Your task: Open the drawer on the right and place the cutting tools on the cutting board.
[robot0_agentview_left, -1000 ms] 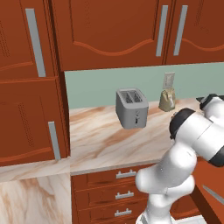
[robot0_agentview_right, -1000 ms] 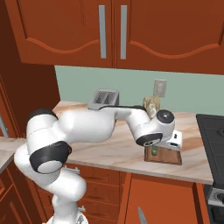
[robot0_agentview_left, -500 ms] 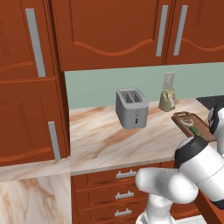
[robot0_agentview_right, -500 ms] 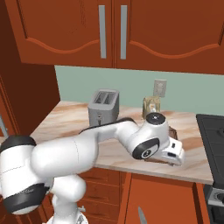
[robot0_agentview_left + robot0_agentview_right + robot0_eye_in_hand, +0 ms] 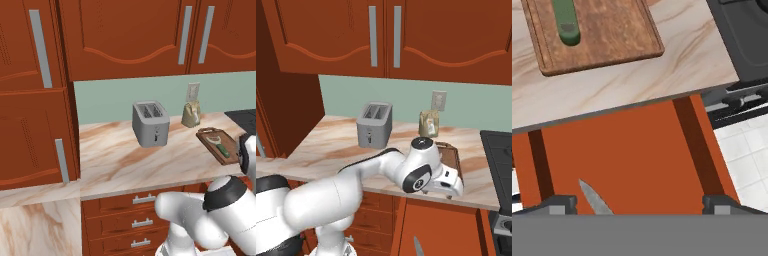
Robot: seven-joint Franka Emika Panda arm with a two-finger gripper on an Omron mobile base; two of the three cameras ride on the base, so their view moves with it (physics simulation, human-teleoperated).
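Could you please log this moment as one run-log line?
green-handled peeler: on dark brown wooden cutting board | grey-bladed knife: in open reddish-brown drawer | gripper: open, above drawer

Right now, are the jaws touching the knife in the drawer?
Apart. The hand view shows the knife lying on the drawer floor between the open jaws, with bare wood on both sides of the blade.

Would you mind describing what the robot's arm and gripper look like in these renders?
The arm is glossy white, built of thick rounded segments with dark grey to black rings and caps at the joints. No cables are visible. The hand at its end is a white block. The gripper has two small dark grey finger tips with lighter square faces, one at each side, seen in the hand view.
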